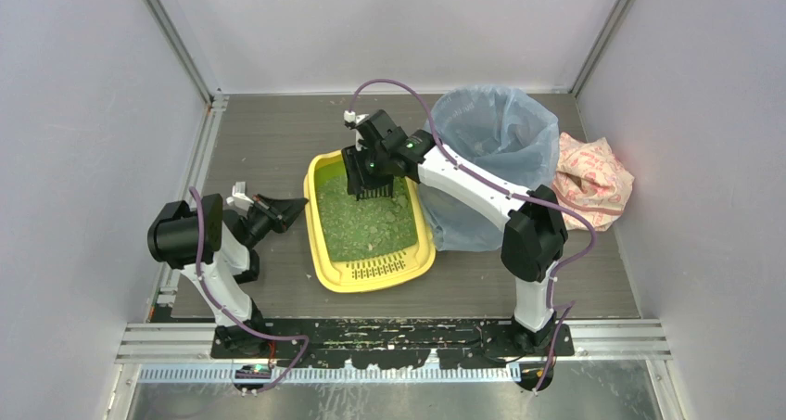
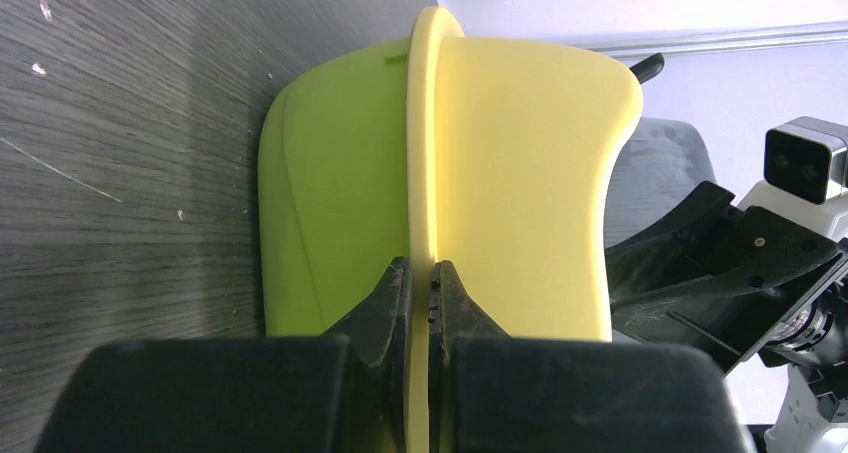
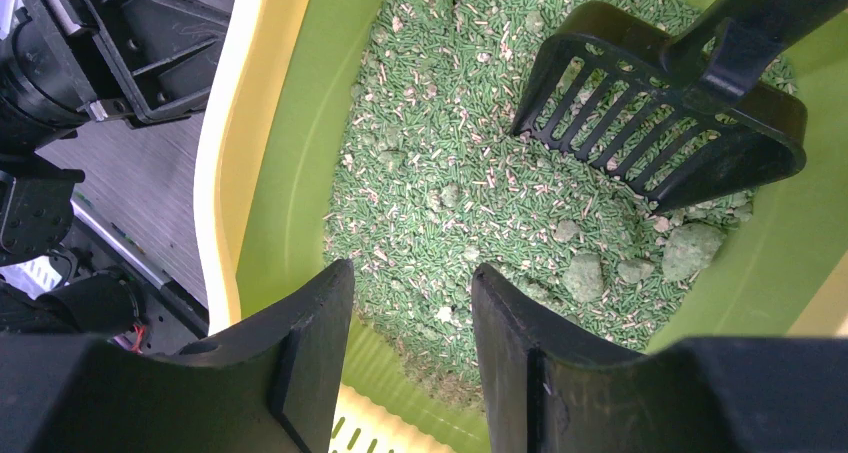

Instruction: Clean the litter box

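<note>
The yellow litter box [image 1: 326, 264] sits mid-table with green litter [image 3: 450, 173] in it and its slotted grate at the near end. My left gripper [image 1: 301, 204] is shut on the box's left rim; the thin yellow edge runs between its fingers [image 2: 422, 265]. A black slotted scoop [image 1: 371, 181] rests head-down in the litter at the far end [image 3: 650, 123], its handle running out of the right wrist view. My right gripper [image 3: 412, 270] hangs over the litter, open, with only litter showing between its fingers. Pale green clumps [image 3: 690, 251] lie just below the scoop.
A tall bin lined with a blue bag [image 1: 496, 151] stands right of the box, against my right arm. A pink-patterned bundle [image 1: 593, 179] lies at the far right. Pale marks are scattered along the black strip at the near table edge [image 1: 389, 327]. Walls enclose the table.
</note>
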You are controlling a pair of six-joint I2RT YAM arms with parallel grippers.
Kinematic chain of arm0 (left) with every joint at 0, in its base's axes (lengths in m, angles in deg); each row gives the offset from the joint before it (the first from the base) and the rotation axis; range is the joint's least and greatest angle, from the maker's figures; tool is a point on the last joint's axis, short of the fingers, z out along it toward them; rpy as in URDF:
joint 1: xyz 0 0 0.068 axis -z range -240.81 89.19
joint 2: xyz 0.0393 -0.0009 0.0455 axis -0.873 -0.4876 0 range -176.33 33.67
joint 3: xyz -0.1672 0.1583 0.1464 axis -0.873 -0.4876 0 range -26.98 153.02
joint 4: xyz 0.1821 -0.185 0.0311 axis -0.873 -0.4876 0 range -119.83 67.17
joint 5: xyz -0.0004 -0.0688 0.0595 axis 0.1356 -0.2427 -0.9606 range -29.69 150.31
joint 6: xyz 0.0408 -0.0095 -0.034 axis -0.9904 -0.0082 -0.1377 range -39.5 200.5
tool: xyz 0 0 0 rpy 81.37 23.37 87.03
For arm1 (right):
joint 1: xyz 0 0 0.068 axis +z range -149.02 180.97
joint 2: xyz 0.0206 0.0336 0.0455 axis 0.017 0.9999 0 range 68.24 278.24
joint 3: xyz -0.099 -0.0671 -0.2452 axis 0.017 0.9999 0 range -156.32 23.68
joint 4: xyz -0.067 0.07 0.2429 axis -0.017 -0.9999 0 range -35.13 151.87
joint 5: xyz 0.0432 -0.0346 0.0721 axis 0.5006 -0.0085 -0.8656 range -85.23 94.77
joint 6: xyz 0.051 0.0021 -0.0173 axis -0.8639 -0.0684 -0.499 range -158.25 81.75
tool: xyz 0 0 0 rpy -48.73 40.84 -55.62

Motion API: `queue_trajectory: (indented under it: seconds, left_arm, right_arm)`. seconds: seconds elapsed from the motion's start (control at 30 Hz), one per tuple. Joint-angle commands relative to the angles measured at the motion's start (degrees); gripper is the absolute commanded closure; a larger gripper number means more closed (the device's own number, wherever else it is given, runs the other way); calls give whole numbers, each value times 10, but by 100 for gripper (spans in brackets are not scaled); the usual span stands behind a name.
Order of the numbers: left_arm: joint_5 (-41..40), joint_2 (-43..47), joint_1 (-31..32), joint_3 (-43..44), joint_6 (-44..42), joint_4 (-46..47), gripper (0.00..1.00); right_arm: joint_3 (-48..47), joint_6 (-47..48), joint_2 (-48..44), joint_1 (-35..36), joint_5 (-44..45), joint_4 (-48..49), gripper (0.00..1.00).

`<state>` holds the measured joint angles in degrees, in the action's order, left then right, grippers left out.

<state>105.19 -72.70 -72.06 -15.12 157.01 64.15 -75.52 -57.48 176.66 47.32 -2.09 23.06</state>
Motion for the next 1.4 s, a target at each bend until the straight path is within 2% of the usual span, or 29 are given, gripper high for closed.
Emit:
queue_trajectory:
  seconds: [0.0,0.13,0.3,0.37,0.57,0.67,0.77,1.17,1.37]
  left_arm:
    - [-55,-15,-12,-8,-42,-50,100]
    - [-65,1,-21,0,-41,-53,100]
    - [-74,57,-27,30,-41,-110,100]
    - [-78,97,-29,52,-50,-160,100]
    - [-120,224,-29,126,-140,-416,100]
    - [-143,245,-31,150,-165,-469,100]
    - [-154,231,-31,167,-166,-476,100]
    - [-183,112,-53,222,-128,-391,100]
    - [-183,97,-60,244,-129,-395,100]
  right_arm:
    - [2,0,-44,1,2,30,48]
    - [10,1,-51,1,3,36,48]
    - [16,6,-59,1,9,39,49]
    - [17,7,-61,1,9,39,49]
    - [19,10,-71,1,13,42,49]
    - [18,11,-75,1,11,44,50]
    - [17,11,-79,1,5,46,50]
    - [4,29,-88,1,19,28,50]
    - [-11,30,-80,1,20,26,50]
